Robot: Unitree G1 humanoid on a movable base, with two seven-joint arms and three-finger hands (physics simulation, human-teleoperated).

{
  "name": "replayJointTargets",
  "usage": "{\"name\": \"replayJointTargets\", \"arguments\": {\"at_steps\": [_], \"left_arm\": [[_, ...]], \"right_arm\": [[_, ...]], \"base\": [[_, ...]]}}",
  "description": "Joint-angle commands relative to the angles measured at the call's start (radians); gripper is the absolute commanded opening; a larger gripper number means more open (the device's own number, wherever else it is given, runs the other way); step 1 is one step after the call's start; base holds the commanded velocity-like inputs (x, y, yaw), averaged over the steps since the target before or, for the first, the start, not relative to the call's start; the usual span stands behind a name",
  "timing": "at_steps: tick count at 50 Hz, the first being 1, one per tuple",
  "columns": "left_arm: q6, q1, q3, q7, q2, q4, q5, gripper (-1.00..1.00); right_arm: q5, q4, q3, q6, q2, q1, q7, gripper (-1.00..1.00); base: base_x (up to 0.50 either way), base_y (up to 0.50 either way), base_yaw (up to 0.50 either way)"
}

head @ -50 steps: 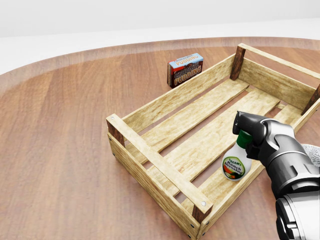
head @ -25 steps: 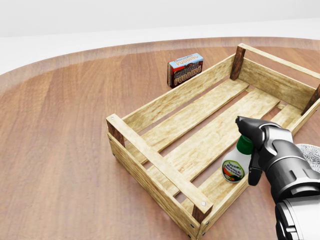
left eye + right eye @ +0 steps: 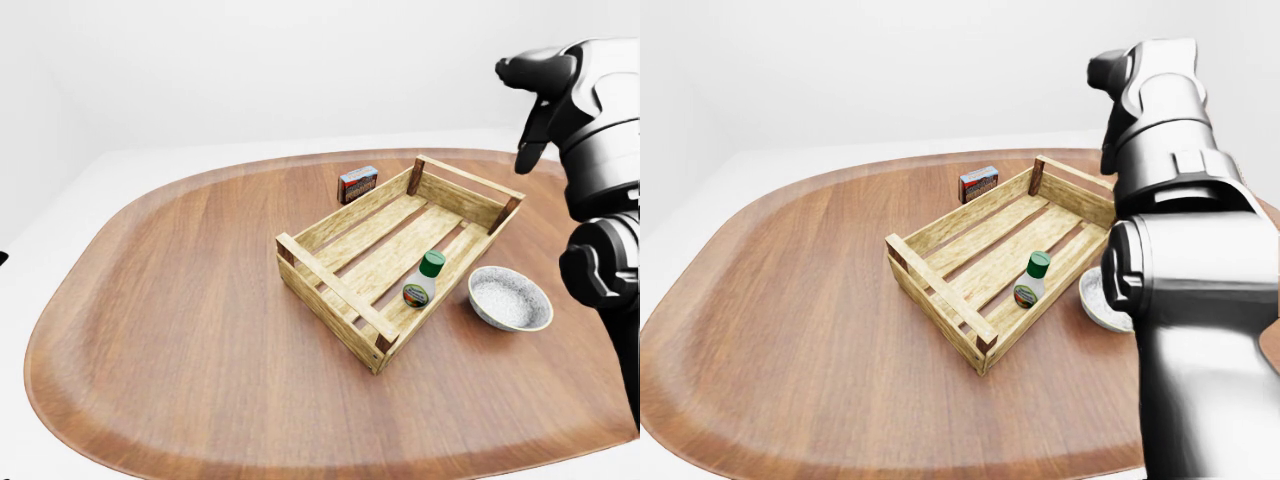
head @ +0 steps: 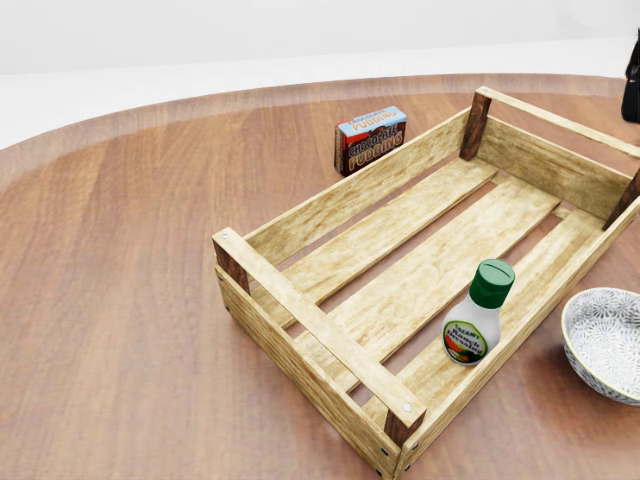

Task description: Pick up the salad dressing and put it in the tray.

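Note:
The salad dressing bottle (image 4: pixel 476 318), white with a green cap, stands upright inside the wooden slatted tray (image 4: pixel 300 310), close to the tray's right wall. My right hand (image 3: pixel 535 95) is raised high above the tray's far right end, its fingers spread and empty. In the head view only a dark sliver of that hand (image 4: pixel 633 85) shows at the right edge. My left hand is not in any view.
A chocolate pudding box (image 4: pixel 370 138) stands just beyond the tray's upper-left wall. A speckled grey bowl (image 3: pixel 510 297) sits on the round wooden table (image 3: pixel 180 300) right of the tray. My right forearm (image 3: pixel 1200 300) fills the right side of the right-eye view.
My right hand has let go of the bottle and risen up and away, nearly out of the head view. The bottle stays standing in the tray.

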Motion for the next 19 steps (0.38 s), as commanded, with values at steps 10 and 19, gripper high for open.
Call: {"name": "replayJointTargets", "arguments": {"at_steps": [10, 19], "left_arm": [[0.000, -0.001, -0.007, 0.001, -0.003, -0.014, -0.009, 1.00], [0.000, -0.005, -0.011, -0.002, -0.007, -0.021, -0.001, 1.00]], "right_arm": [[-0.160, -0.015, -0.098, 0.000, -0.138, -0.471, 0.143, 1.00], [-0.079, -0.025, -0.142, 0.000, -0.152, -0.471, 0.123, 1.00]], "base": [[0.00, 0.00, 0.00], [0.00, 0.00, 0.00]]}}
